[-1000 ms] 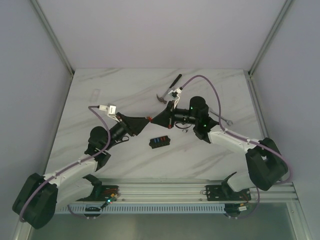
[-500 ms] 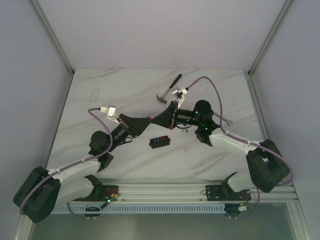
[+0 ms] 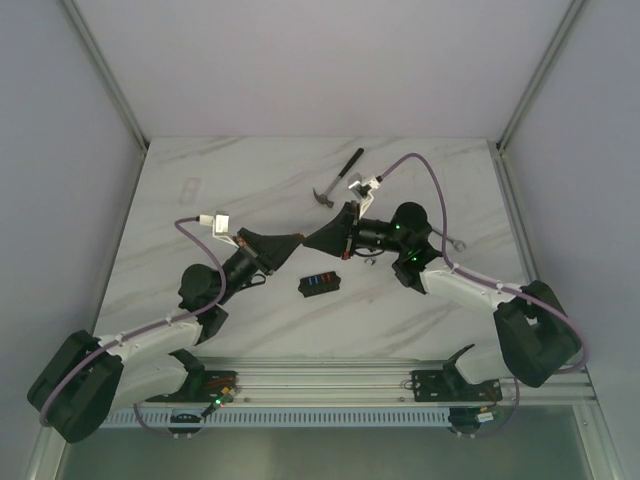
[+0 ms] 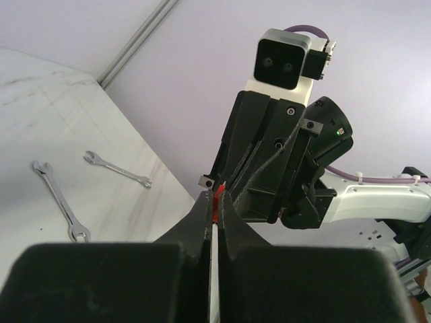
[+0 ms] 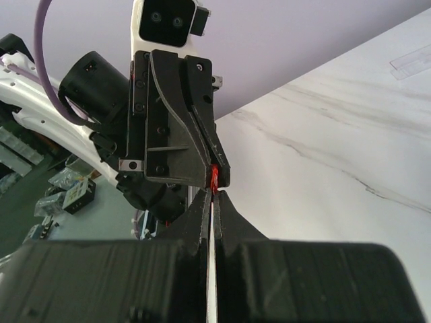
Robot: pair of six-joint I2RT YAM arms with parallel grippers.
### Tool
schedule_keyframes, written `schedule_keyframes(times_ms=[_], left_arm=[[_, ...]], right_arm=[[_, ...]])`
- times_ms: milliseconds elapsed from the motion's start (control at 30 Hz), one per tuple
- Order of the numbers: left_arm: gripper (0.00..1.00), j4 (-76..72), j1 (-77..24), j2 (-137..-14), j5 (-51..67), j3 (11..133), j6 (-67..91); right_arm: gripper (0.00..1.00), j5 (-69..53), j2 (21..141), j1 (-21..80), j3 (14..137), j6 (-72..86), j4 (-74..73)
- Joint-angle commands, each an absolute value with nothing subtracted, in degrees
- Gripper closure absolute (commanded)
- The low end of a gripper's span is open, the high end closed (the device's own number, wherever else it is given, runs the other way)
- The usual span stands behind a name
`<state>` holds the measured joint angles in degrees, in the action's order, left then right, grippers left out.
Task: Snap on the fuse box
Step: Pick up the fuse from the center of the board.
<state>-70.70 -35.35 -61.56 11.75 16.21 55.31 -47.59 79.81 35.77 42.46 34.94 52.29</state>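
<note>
Fuse box: flat on marble table, near centre, untouched, row of coloured fuses facing up. Just behind it, raised, left gripper and right gripper meet tip to tip. Both jaw pairs closed narrow, pinching tiny red fuse. Hammer farther back.

Black fuse box flecked red and blue, red fuse, white grey-veined table

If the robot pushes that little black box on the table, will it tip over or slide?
Probably slide: the fuse box lies flat and low on the smooth table. It looks small, so likely light and easily nudged.
</note>
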Motion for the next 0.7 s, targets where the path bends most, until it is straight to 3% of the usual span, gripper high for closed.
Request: schedule_keyframes(times_ms=[0, 100, 167, 267, 500, 667], left_arm=[[1.0, -72.6, -35.7, -60.5, 10.6, 15.9, 55.7], [1.0, -69.6, -35.7, -59.6, 9.6, 16.0, 55.2], [1.0, -66.5, -35.7, -58.7, 8.5, 16.0, 54.9], [1.0, -57.2, -35.7, -56.2, 6.1, 17.0, 53.3], [1.0, -24.2, -35.7, -51.3, -0.7, 22.7, 49.7], [1.0, -8.4, -35.7, -53.5, -1.3, 27.2, 49.7]], right_arm=[[1.0, -48.9, 78.7, 36.0, 41.6, 31.7, 50.8], [0.94, -48.3, 78.2, 36.0, 42.0, 29.8, 47.6], [0.79, -46.5, 77.5, 36.0, 42.3, 27.8, 42.9], [0.7, -40.7, 76.5, 35.7, 43.8, 23.7, 31.6], [0.65, -21.0, 75.0, 34.8, 45.1, 19.0, 6.6], [0.64, -9.4, 75.3, 34.8, 44.2, 18.6, -3.1]])
